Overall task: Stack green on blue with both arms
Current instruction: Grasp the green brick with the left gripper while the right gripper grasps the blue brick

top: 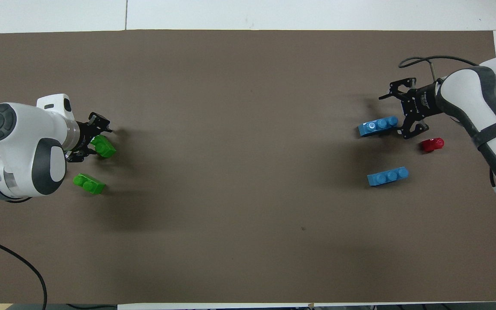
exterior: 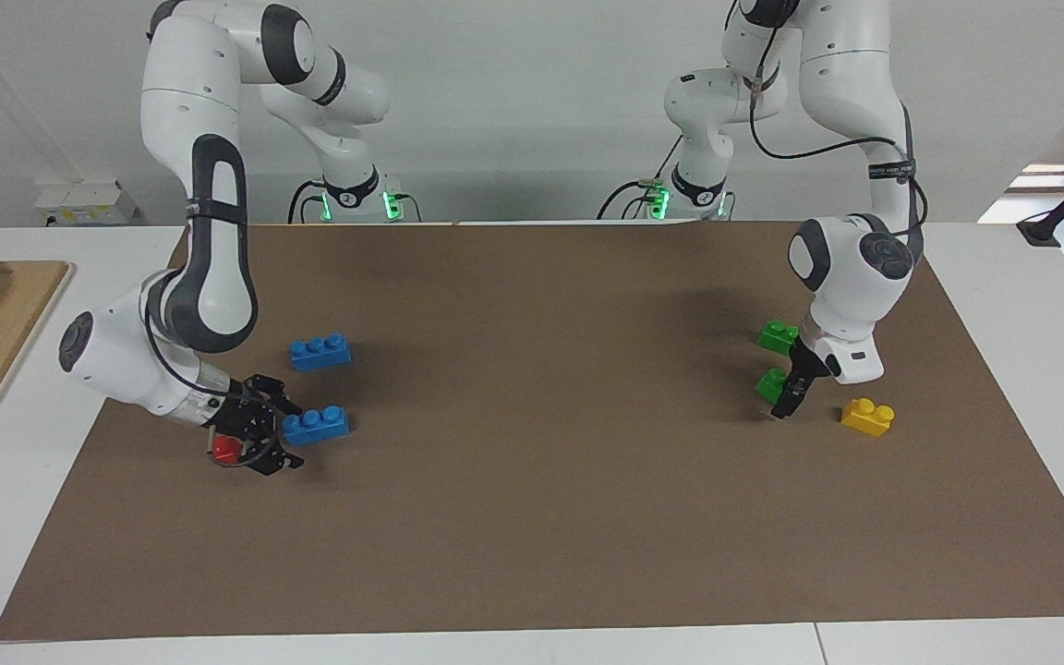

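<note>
My left arm's end, near to far: one green brick point(exterior: 777, 335) lies nearest the robots, untouched; the second green brick point(exterior: 769, 384) sits farther out, right against my left gripper point(exterior: 787, 403), fingers on either side of it, can't tell if clamped. A yellow brick point(exterior: 867, 416) lies beside it, farther still. My right arm's end: one blue brick point(exterior: 320, 352) lies free nearer the robots; my right gripper point(exterior: 275, 430) is spread open, low, at the end of the farther blue brick point(exterior: 316, 425). A red brick point(exterior: 227, 449) sits just beside that gripper.
</note>
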{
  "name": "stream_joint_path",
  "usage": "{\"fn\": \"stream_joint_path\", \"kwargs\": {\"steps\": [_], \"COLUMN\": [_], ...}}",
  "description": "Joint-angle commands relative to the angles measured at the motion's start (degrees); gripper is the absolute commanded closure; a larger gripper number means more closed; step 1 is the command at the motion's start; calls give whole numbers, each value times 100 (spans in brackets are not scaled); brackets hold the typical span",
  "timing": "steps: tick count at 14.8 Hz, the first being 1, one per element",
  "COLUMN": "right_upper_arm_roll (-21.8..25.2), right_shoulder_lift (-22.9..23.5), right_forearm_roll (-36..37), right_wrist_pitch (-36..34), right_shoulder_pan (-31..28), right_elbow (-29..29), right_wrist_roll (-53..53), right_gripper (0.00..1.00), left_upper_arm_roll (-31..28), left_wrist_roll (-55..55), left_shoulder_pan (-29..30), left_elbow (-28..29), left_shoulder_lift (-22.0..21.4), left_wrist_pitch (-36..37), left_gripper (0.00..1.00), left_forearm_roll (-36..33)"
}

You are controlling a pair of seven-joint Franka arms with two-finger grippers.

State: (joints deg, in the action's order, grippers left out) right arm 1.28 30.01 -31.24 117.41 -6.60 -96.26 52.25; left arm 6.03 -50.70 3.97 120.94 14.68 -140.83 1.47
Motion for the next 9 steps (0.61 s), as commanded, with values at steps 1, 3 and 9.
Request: {"fn": "stream_joint_path", "kwargs": {"steps": [1,3,9], "right_upper_arm_roll": [-32,-23,-23], "right_shoulder_lift": [-91,-100,-118], "right_forearm_roll": [-190,-199,-199], "right_wrist_pitch": [221,221,221], "right_shoulder_pan": [-52,-70,-184], "right_elbow": [-331,-375,-428], "right_wrist_roll": [-399,-444,-601], "right_gripper": [0,0,0], "left_upper_arm_roll": [-41,-41,-41], "left_wrist_roll": [61,61,96], "left_shoulder_pan": [-37,-28,-46], "left_elbow": [-185,-194,-299], "left_shoulder_lift": [114,123,132], "left_wrist_pitch": [56,47,56], "left_gripper": [24,35,100], "left_forearm_roll": [20,20,20]}}
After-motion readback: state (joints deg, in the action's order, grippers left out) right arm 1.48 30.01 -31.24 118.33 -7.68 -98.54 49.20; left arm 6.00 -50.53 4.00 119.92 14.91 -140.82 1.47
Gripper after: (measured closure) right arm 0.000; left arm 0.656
